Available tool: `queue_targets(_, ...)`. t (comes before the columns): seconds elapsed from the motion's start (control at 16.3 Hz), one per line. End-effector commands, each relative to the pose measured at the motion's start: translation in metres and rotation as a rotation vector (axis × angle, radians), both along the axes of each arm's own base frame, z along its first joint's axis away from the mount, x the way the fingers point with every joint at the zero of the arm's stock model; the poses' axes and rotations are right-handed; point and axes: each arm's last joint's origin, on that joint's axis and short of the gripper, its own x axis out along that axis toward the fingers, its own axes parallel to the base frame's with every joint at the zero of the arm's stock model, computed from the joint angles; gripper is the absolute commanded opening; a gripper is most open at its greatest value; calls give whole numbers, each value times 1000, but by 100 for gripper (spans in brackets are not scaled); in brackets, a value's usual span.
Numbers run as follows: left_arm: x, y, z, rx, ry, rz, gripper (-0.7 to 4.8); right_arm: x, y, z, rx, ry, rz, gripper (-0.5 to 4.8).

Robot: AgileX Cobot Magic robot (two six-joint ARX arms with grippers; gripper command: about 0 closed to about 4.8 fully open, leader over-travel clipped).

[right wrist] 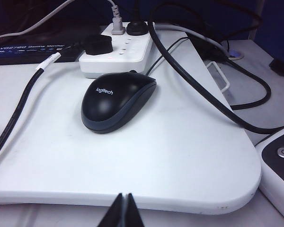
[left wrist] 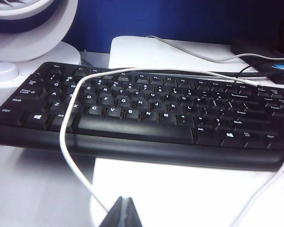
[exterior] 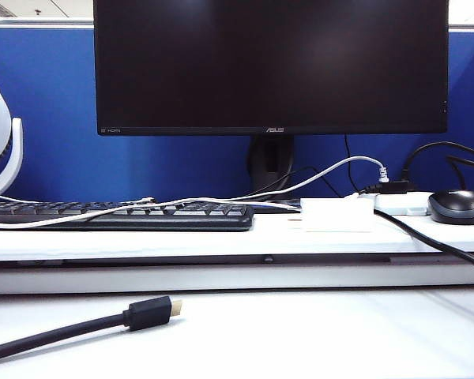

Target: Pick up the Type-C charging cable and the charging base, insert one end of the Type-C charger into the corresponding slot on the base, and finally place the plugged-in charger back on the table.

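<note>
Left gripper [left wrist: 123,213]: your jaws are together, empty; the Type-C charging cable [left wrist: 66,156] runs just beside them.
Right gripper [right wrist: 123,210]: jaws together, facing the mouse [right wrist: 116,100].

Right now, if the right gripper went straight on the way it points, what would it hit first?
Probably the mouse. The shut right gripper points over the shelf edge, with bare shelf before the mouse; its height over it is unclear.

keyboard [exterior: 118,213] 1 | mouse [exterior: 457,206] 1 | monitor [exterior: 270,67] 1 (dark)
</note>
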Motion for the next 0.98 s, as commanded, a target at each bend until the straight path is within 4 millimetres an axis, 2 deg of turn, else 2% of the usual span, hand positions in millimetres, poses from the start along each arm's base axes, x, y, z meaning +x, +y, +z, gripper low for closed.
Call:
queue_targets(0.06,0,0,-1,4,12,-5,-3,0,0,-2,5,7,3,0)
queue_targets(0.37,0,0,0,-7,2,-4,-4,1,0,2,17,-42,6,-1)
queue_targets(0.43,0,0,4,-112,-27,8,-4,1,1,11,74,-127,3,-1)
queue_targets(0.55,0,0,15,-216,-113,12,-4,-2,0,32,94,-208,0,-1)
queue_targets(0.8,-7,0,47,-255,-226,14,-4,-13,-2,78,98,-315,-38,-1)
queue_targets(0.98,-10,1,68,-254,-270,55,-4,-13,-2,112,99,-337,-43,-1)
